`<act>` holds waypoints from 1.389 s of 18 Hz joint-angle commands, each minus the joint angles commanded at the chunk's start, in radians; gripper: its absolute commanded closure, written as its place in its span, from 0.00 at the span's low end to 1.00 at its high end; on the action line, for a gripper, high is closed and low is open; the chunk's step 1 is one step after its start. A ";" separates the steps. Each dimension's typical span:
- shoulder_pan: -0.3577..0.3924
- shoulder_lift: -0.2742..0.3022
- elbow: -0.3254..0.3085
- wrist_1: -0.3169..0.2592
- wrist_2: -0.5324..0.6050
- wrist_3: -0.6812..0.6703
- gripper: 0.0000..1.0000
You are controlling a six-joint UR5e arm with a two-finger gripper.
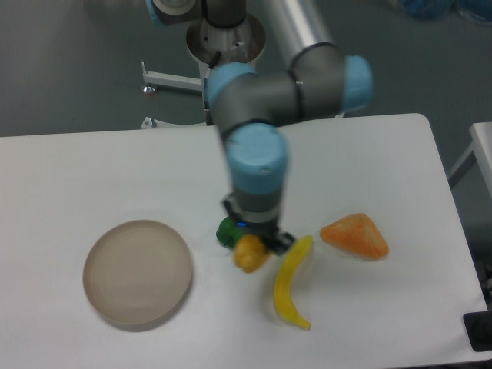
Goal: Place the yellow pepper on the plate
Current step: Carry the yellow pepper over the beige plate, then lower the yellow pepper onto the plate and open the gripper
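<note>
Yellow pepper (249,254) in end effector (254,244) hides green pepper (227,231).

Robotics lab: UR5e arm (307,65) on pedestal (228,81), plain white table (115,169), grey floor, toy produce as props.

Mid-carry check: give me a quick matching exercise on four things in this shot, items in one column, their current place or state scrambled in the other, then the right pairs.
Items:
1. yellow pepper
2. plate
3. banana
4. orange wedge

Places or states:
A. lying on the table, far right of the group
B. held in the gripper
C. empty, at the table's left
D. lying on the table just right of the gripper

Pairs: 1-B, 2-C, 3-D, 4-A
</note>
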 joint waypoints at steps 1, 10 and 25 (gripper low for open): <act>-0.021 0.000 -0.006 -0.002 0.000 -0.029 0.66; -0.141 -0.052 -0.064 0.026 -0.061 -0.310 0.66; -0.178 -0.123 -0.078 0.114 -0.064 -0.341 0.64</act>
